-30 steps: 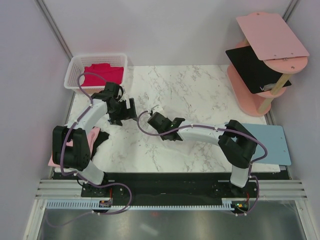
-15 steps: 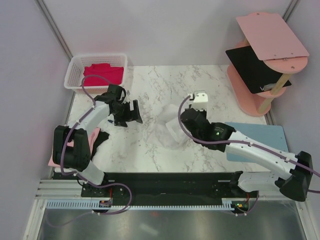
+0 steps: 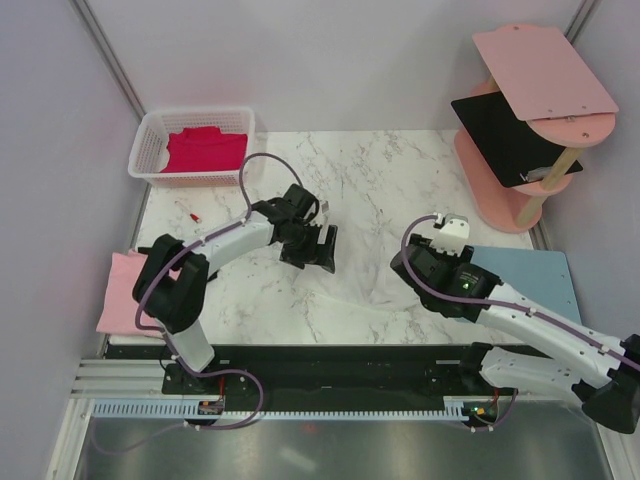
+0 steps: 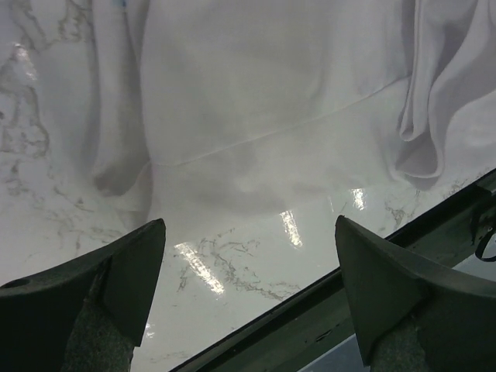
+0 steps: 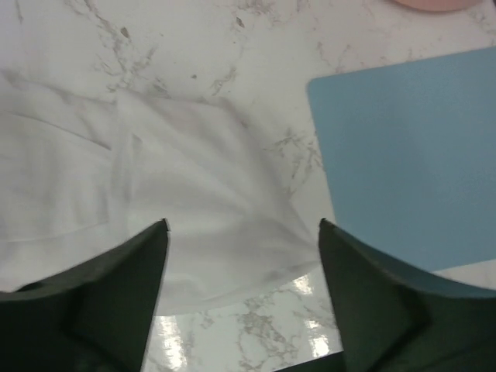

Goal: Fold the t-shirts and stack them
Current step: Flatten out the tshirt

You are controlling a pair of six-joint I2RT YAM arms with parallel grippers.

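No writing, label, brand or number could be read in any of the three views. The white shirt (image 4: 263,77), the red shirt (image 3: 205,150) in the basket (image 3: 143,145), the blue mat (image 5: 411,155) and the marble worktop (image 3: 380,190) showed only plain surfaces, with no legible print.

The marble bench (image 3: 380,170) is white with grey veins; a plain white cloth t-shirt (image 5: 170,194) lies near its middle. At the bench's far left corner a magenta-red cloth t-shirt (image 3: 205,150) shows in a white mesh basket (image 3: 147,137); at its right edge is a light-blue rectangular mat (image 3: 545,275).
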